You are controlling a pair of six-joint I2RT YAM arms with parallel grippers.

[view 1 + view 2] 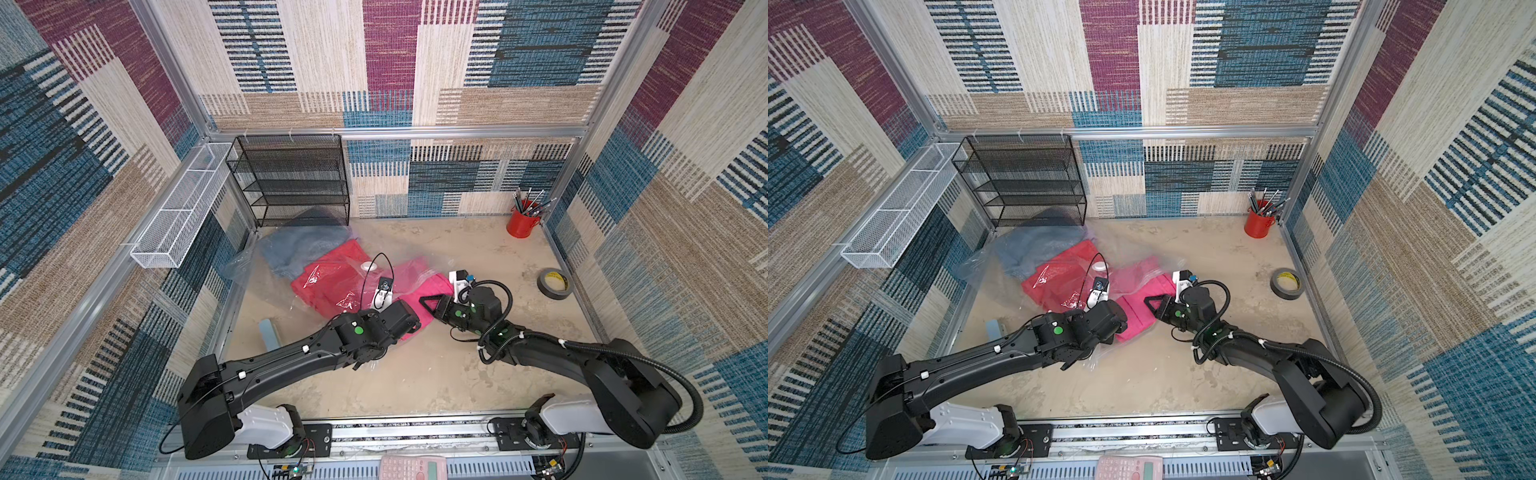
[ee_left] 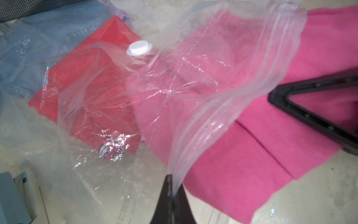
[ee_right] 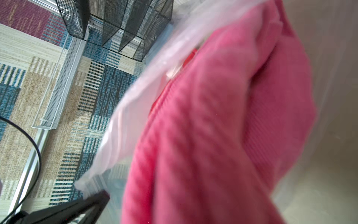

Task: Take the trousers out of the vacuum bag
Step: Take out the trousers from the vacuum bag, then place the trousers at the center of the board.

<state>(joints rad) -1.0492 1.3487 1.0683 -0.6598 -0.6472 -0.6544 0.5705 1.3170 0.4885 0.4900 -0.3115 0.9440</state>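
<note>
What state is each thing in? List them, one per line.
vacuum bag: mouth open, edge lifted.
pink trousers: partly out of the mouth.
red trousers: inside the bag.
denim trousers: inside the bag.
left gripper: shut on the bag's edge.
right gripper: over the pink trousers; grip unclear.

A black mesh rack (image 1: 291, 178) stands at my eleven o'clock, a red pen cup (image 1: 521, 224) at one, a tape roll (image 1: 554, 283) at two.

The left arm (image 1: 291, 365) and right arm (image 1: 552, 353) are glossy black shells with white base joints (image 1: 266, 424) on black plates (image 1: 318, 436) screwed to the rail (image 1: 415, 432). Farther from the rail, each wrist bears a round green dot (image 1: 358, 331) and a white camera bracket (image 1: 457, 282); white clips (image 1: 305, 348) hold thin black cables, and a ribbed hose (image 1: 665, 365) loops along the right arm.
</note>
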